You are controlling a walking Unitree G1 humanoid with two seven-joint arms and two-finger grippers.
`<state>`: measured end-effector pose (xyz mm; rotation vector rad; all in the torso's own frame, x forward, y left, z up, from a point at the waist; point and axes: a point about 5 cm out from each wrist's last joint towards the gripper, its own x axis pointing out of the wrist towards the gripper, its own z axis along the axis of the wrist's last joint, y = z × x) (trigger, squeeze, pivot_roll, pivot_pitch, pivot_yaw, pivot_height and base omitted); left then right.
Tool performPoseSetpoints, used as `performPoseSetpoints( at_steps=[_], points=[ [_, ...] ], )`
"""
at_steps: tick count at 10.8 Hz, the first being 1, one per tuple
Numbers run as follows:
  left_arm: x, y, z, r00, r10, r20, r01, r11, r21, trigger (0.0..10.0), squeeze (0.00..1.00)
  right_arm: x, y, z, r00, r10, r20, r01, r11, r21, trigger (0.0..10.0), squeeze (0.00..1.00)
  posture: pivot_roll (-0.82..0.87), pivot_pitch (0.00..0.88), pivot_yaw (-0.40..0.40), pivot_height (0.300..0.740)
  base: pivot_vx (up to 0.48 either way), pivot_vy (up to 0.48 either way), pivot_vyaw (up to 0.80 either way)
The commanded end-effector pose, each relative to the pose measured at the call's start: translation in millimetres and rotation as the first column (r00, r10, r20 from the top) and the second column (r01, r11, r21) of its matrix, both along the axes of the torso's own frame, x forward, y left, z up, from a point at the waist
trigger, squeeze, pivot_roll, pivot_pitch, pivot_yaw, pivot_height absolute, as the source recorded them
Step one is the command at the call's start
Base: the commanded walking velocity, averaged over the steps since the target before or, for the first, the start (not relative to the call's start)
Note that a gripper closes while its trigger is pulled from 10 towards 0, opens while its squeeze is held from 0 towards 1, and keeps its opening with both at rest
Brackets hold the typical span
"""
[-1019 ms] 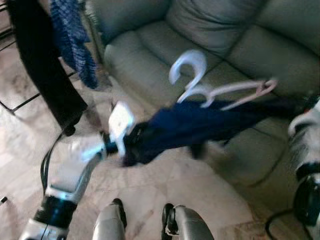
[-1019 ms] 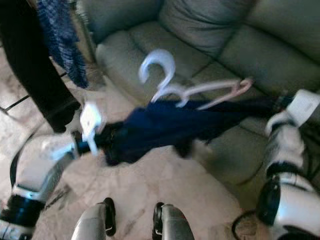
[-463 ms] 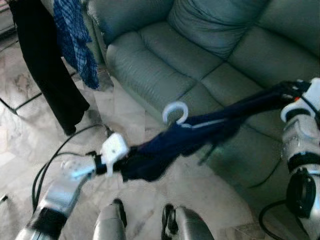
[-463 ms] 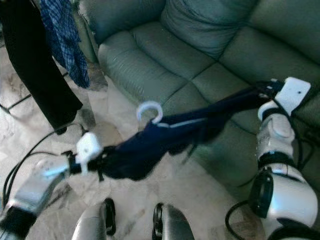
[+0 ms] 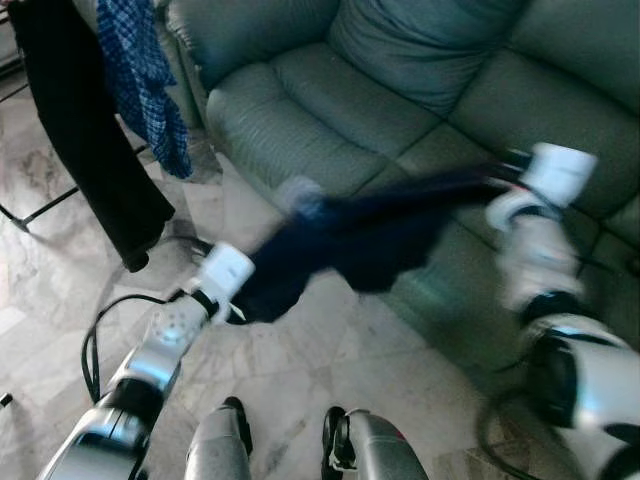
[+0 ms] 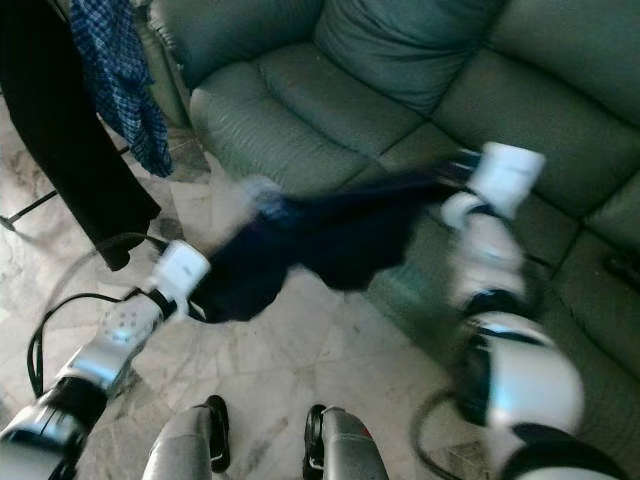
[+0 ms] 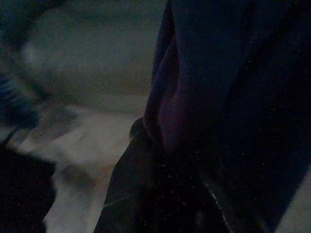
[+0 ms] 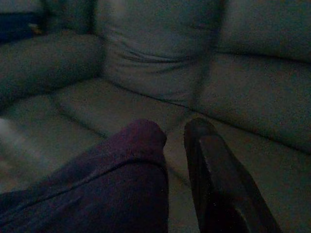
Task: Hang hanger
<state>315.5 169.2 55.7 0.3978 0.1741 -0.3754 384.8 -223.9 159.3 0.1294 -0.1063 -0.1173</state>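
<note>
**Q:** Where's the hanger, and what have you got hold of?

**Me:** Dark navy garment [image 5: 350, 240] strung between both arms, in the air over the front edge of the green sofa [image 5: 400, 80]. My left gripper [image 5: 240, 292] is buried in the lower end of the cloth, clamped on it as far as the wrist view goes. My right gripper [image 5: 500, 172] carries the upper end; there the cloth is draped over one finger [image 8: 218, 179], the other is bare beside it, and I cannot tell the grip. Hanger hook [image 5: 297, 190]: a pale smear at the garment's top edge. Frame blurred.

**Q:** How to do this step well?

**Me:** Judgement: keep the cloth taut so the hanger can't slide out, hook uppermost, and turn toward the rack with the black garment [image 5: 80, 130] and blue plaid shirt [image 5: 145, 80].

**Q:** Changed since half a second ago?

**Me:** Right arm has swung inward. Hook was crisp and curled above the cloth; now smeared. Left arm lowered.
</note>
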Motion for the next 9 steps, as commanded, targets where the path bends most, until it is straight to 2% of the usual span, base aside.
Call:
performPoseSetpoints(
  at_steps=[1, 2, 3, 4, 5, 6, 7, 8, 9],
  points=[
    [-6.6, 31.6, -15.1, 0.972, 0.226, -0.067, -0.227, 0.974, -0.014, 0.0, 0.0, 2.9, -6.4, 25.0, 0.993, -0.038, 0.114, 0.04, 0.999, -0.018, 0.0, 0.0, 0.03, 0.173, -0.125, 0.74, 0.0, 0.0, 0.0],
    [-0.3, 32.7, -9.3, 0.937, 0.349, -0.002, -0.349, 0.935, -0.067, 0.0, 0.0, 10.5, 36.4, 30.8, 0.981, 0.13, 0.147, -0.122, 0.991, -0.057, 0.0, 0.0, 0.04, 0.171, -0.131, 0.74, 0.0, 0.0, 0.0],
    [0.7, 36.8, -6.4, 0.918, 0.396, 0.034, -0.393, 0.917, -0.069, 0.0, 0.0, 11.2, 47.4, 31.3, 0.97, 0.184, 0.157, -0.177, 0.983, -0.056, 0.0, 0.0, 0.04, 0.17, -0.132, 0.74, 0.0, 0.0, 0.0],
    [0.3, 53.7, -2.1, 0.84, 0.538, 0.077, -0.527, 0.841, -0.121, 0.0, 0.0, 8.5, 75.4, 22.4, 0.923, 0.354, 0.15, -0.351, 0.935, -0.043, 0.0, 0.0, 0.04, 0.17, -0.132, 0.74, 0.0, 0.0, 0.0],
    [-0.5, 56.7, -2.5, 0.829, 0.556, 0.06, -0.542, 0.825, -0.16, 0.0, 0.0, 3.3, 88.3, 10.2, 0.883, 0.453, 0.121, -0.451, 0.891, -0.038, 0.0, 0.0, 0.03, 0.17, -0.132, 0.74, 0.0, 0.0, 0.0],
    [0.3, 54.1, -2.0, 0.84, 0.539, 0.067, -0.523, 0.836, -0.166, 0.0, 0.0, -8.1, 104.9, -9.1, 0.804, 0.591, 0.063, -0.586, 0.806, -0.087, 0.0, 0.0, 0.04, 0.169, -0.13, 0.74, 0.0, 0.0, 0.0],
    [0.7, 52.9, -2.0, 0.84, 0.538, 0.066, -0.521, 0.835, -0.177, 0.0, 0.0, -17.8, 115.3, -22.8, 0.736, 0.677, 0.014, -0.67, 0.732, -0.122, 0.0, 0.0, 0.04, 0.169, -0.128, 0.74, 0.0, 0.0, 0.0],
    [2.9, 50.8, -0.8, 0.839, 0.541, 0.05, -0.518, 0.825, -0.227, 0.0, 0.0, -41.4, 133.5, -54.8, 0.563, 0.814, -0.144, -0.823, 0.535, -0.189, 0.0, 0.0, 0.04, 0.166, -0.127, 0.74, 0.0, 0.0, 0.0],
    [5.4, 46.9, 1.3, 0.845, 0.532, 0.048, -0.505, 0.825, -0.254, 0.0, 0.0, -61.8, 144.1, -77.3, 0.409, 0.874, -0.262, -0.908, 0.362, -0.21, 0.0, 0.0, 0.03, 0.164, -0.126, 0.74, 0.0, 0.0, 0.0]
  ],
)
